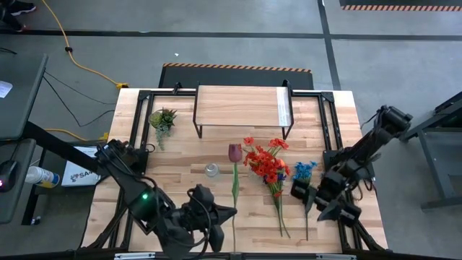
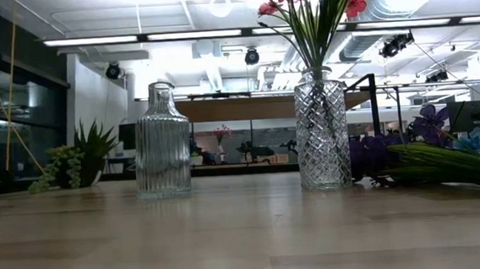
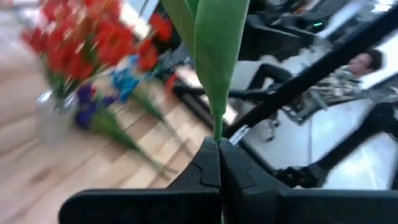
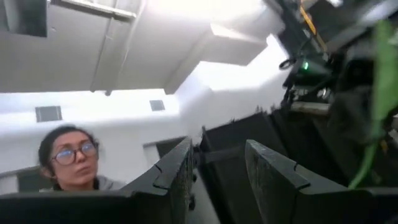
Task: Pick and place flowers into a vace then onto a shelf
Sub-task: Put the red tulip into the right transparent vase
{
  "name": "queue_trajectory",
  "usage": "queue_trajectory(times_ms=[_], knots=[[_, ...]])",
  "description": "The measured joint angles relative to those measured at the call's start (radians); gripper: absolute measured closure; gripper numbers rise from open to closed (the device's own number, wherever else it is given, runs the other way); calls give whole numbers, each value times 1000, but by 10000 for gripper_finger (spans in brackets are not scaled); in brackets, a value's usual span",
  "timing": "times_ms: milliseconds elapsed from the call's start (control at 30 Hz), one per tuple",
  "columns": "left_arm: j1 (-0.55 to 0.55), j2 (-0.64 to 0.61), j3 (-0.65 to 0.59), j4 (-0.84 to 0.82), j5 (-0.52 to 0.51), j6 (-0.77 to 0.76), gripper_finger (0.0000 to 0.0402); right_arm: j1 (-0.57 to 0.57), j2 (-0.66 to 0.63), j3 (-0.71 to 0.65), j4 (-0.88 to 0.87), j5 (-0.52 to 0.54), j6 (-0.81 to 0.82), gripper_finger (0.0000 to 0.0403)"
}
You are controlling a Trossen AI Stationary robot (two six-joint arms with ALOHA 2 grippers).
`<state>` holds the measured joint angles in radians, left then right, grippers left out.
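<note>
Plank-top wooden table (image 1: 180,155) under overhead cam, grey concrete floor around, yellow cable trailing off top left. Low light-wood shelf on thin dark legs (image 1: 238,105) at far edge, nothing on it yet. Small green spiky potted plant (image 1: 162,119) just beside shelf's left end.

Task items: red-bloomed bunch on green stems (image 1: 266,163) standing in diamond-cut clear glass vase (image 2: 322,129) mid-table; blue flowers (image 1: 304,171) w/ stems lying flat on table, to right of red bunch. Ribbed clear glass bottle (image 2: 162,142) empty, apart from vase. Single purple tulip on long green stem (image 1: 234,170) running from bloom near table centre back to left gripper (image 1: 211,211).

Left gripper (image 3: 219,163): jaws pinched fully together on tulip's stem, broad green leaf rising straight above pinch in wrist view. Arm high over near edge, elbow bent, wrist pointing right toward stem.

Right gripper (image 1: 334,204): near table's right edge, beside blue stems. Wrist cam aimed up at ceiling; fingers (image 4: 177,171) part-open, nothing seen between them. Person w/ glasses visible beyond.

Step in hand, probably: lift tulip, get stem into a vessel. To do well: keep pinch firm but low on stem, raise till stem hangs near vertical, line tip over mouth, lower slowly. Approach from open side, avoid knocking vase or red blooms. Narrow bottle neck = less margin; stem floppy, likely sway.
</note>
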<state>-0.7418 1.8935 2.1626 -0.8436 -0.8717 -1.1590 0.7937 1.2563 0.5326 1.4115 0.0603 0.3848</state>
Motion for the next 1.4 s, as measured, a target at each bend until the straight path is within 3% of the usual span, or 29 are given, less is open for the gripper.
queue_trajectory(times_ms=[133,300,533,767,1100,1400], knots=[[2,0,31,80,-29,181,380,-25,-90,47,-181,0,-91,263],[17,-2,60,190,-56,367,380,-59,-145,228,-591,0,-186,263],[81,0,59,295,33,528,380,-85,-94,558,-1178,-4,-335,263],[147,0,59,315,77,609,380,-132,-20,749,-1486,0,-367,263],[159,0,59,462,100,822,380,-221,-19,762,-1569,0,-367,251],[159,0,59,465,91,908,380,-302,-19,762,-1524,-61,-335,235]])
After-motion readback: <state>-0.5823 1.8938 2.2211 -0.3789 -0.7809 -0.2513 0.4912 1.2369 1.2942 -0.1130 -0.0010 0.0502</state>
